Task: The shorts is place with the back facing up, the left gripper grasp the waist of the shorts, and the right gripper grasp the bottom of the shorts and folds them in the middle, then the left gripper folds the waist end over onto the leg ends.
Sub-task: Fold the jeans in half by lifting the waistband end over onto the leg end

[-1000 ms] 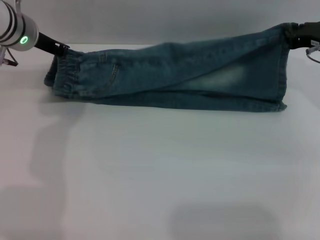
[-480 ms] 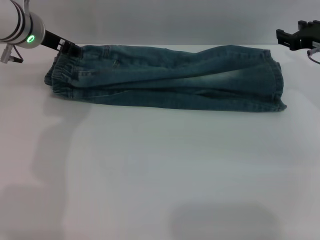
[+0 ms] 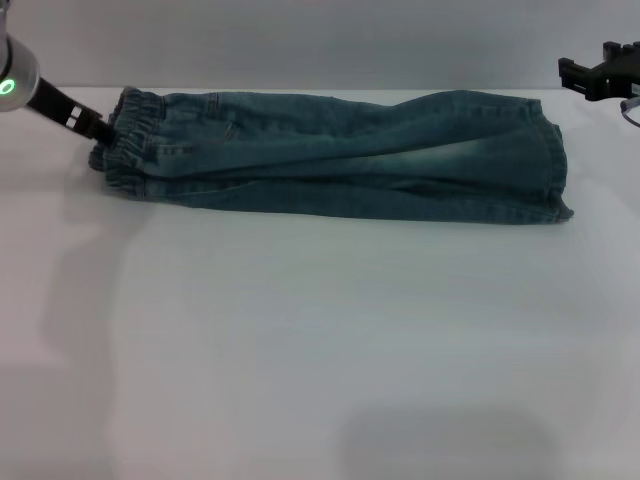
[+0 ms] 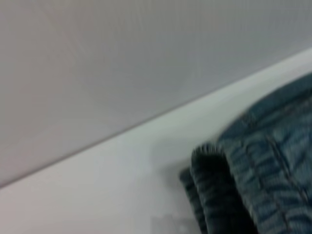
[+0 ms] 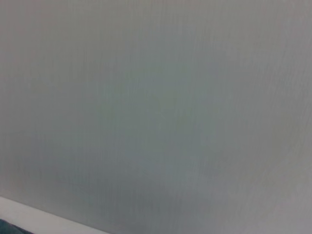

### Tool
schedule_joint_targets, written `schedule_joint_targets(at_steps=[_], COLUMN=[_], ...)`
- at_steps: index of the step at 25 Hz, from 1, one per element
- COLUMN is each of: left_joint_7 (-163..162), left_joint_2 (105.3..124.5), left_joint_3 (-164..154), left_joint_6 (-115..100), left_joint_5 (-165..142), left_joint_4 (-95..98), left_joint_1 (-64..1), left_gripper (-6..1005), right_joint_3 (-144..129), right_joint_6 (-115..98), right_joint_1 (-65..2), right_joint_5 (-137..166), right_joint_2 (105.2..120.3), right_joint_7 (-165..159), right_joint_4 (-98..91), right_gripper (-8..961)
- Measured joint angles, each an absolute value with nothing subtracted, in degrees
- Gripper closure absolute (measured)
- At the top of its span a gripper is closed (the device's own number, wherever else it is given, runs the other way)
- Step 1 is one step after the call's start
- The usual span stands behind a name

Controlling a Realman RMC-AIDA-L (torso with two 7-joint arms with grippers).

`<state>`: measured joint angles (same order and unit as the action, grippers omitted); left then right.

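Far left of the head view we see the left claw (image 3: 98,127) at the gathered waist end of the shorts (image 3: 340,155), touching the band; whether it grips the band or is open we cannot tell. Left wrist view shows the ruffled waistband (image 4: 214,190) close up, lying on the white desk (image 3: 320,340). Shorts lie flat, folded lengthwise into a long strip across the far part of the desk, waist left, leg hems (image 3: 556,160) right. Right claw (image 3: 598,77) hangs above and just beyond the hems, clear of the denim, fingers spread, holding nothing.
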<state>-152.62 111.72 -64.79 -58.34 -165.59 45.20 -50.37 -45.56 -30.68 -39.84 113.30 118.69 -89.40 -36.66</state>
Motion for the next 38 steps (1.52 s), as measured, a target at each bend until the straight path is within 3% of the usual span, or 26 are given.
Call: schedule_joint_targets(at_steps=[2, 11, 19, 25, 38], left_joint_7=[-151.2, -147.8, -146.2, -144.8, -144.3], left_joint_2=[111.18, 111.1, 111.87, 113.68, 114.24], left_joint_3=[-63.8, -61.1, -61.6, -61.7, -62.0], left_joint_6=[-60.9, -63.1, -64.3, -62.2, -55.9], left_joint_5=[-165.6, -165.6, -165.5, -165.5, -165.6], left_joint_4=[45.2, 45.2, 44.7, 43.8, 37.0], left_joint_1=[-50.4, -50.0, -50.5, -52.4, -53.9], left_gripper=[161, 166, 171, 172, 177], right_joint_3=[-45.6, -45.6, -45.6, -47.1, -59.9], right_joint_6=[-30.8, -30.9, -31.2, -31.4, -31.4], right_joint_1=[-39.8, -39.9, -39.7, -39.1, -34.7], right_joint_5=[113.3, 112.6, 111.6, 109.5, 99.5], right_joint_2=[118.68, 118.74, 118.74, 118.91, 118.99], right_joint_7=[-89.4, -89.4, -89.4, -89.4, -89.8], right_joint_4=[-36.7, -36.7, -36.4, -36.5, -41.4], right_gripper=[352, 352, 352, 352, 352])
